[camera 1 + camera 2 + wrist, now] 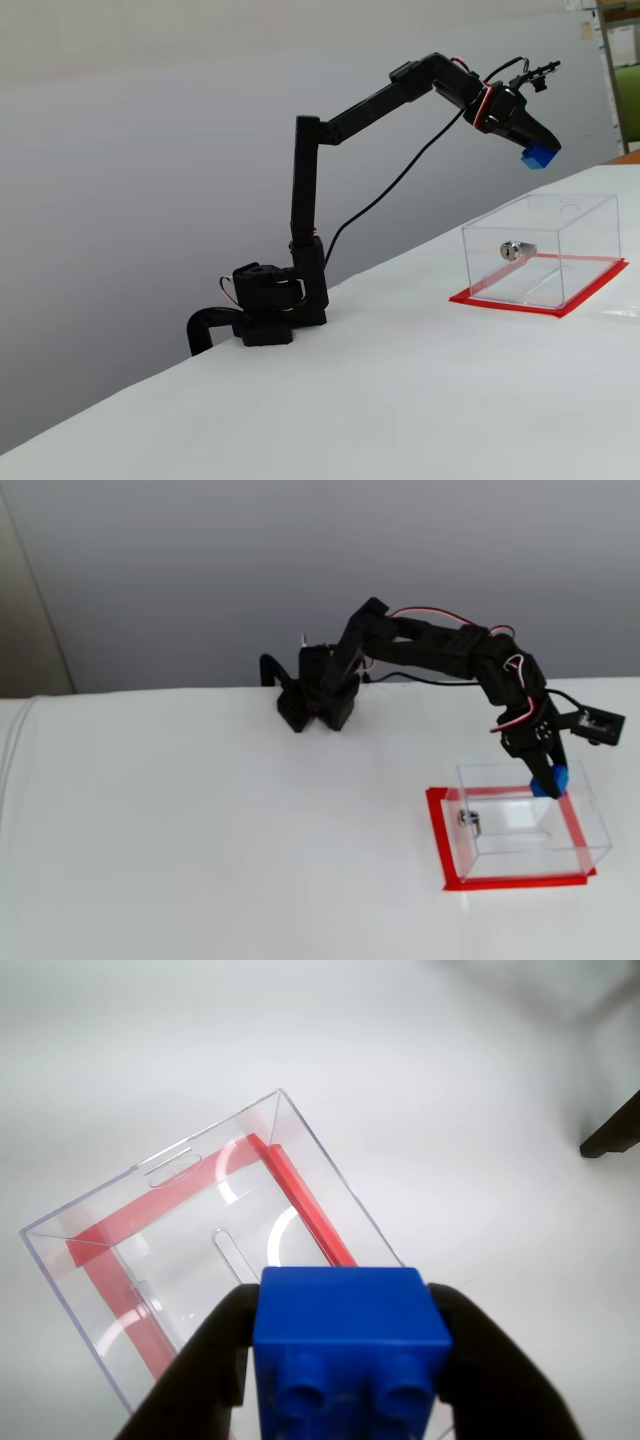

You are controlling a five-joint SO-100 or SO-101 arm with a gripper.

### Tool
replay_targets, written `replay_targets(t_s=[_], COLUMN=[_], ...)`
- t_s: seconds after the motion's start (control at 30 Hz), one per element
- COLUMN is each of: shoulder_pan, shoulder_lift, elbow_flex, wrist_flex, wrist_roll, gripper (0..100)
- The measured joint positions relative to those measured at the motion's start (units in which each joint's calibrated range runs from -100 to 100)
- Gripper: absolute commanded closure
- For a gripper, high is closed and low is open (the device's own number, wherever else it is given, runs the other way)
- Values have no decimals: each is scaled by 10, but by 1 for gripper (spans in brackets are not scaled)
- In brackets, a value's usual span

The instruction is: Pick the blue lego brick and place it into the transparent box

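Note:
My gripper (pixel 345 1360) is shut on the blue lego brick (pixel 345 1335), with a black finger on each side of it. In a fixed view the gripper (pixel 535 152) holds the brick (pixel 539 155) in the air above the transparent box (pixel 540 250). In another fixed view the brick (pixel 549 781) is over the box's far edge (pixel 520 815). In the wrist view the box (pixel 190 1250) lies below and to the left, open at the top, with its red base plate (pixel 300 1200) showing. A small silver cylinder (pixel 515 250) sits on one wall.
The white table (pixel 350 400) carries the arm's black base (pixel 265 310) at its far edge. A dark object (pixel 612 1132) shows at the right edge of the wrist view. The red base plate (pixel 445 850) sticks out around the box.

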Motion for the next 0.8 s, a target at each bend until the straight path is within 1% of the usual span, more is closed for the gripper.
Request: replay_targets(t_s=[0.1,0.2,0.27,0.4,0.8], shoulder_pan=[-2,-3,-3,-4,-4], shoulder_lift=[0,0,0,0,0], elbow_flex=[0,0,0,0,0], wrist_flex=[0,0,0,0,0], wrist_roll=[0,0,0,0,0], gripper=[85,74,70,72,72])
